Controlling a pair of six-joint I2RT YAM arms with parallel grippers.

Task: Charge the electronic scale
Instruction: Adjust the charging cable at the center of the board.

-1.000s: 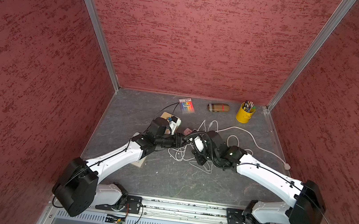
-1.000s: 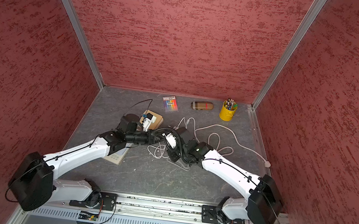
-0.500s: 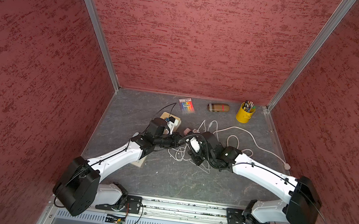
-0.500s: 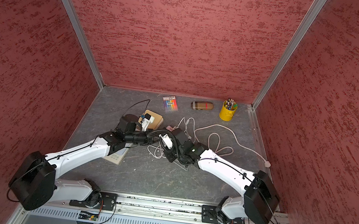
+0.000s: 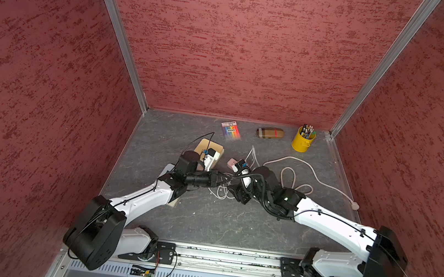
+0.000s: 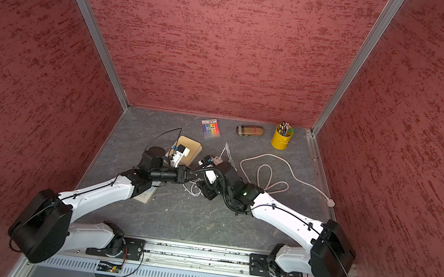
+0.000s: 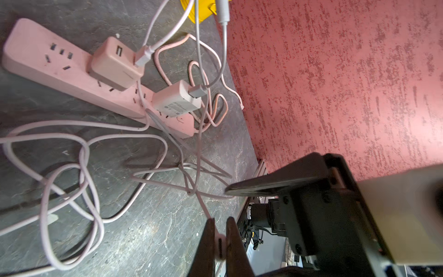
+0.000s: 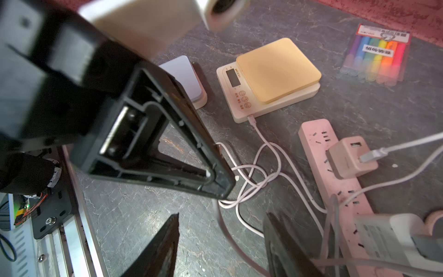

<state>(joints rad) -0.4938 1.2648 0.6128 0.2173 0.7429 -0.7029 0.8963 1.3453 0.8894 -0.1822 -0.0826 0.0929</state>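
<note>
The left gripper [image 7: 219, 221] pinches a white cable [image 7: 202, 205] just short of the pink power strip [image 8: 335, 184]; the right gripper [image 8: 221, 215] gapes beside the strip. Beyond the strip sits the scale [image 8: 278, 69]: cream base, tan platter, dark display, red button print unreadable, thin lead [image 8: 251, 119] plugged in.

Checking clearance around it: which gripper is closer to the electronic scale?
Left. The left gripper, shut on the white cable, is just on the robot's side of the scale. The right gripper, open, is farther right, beside the power strip.
</note>
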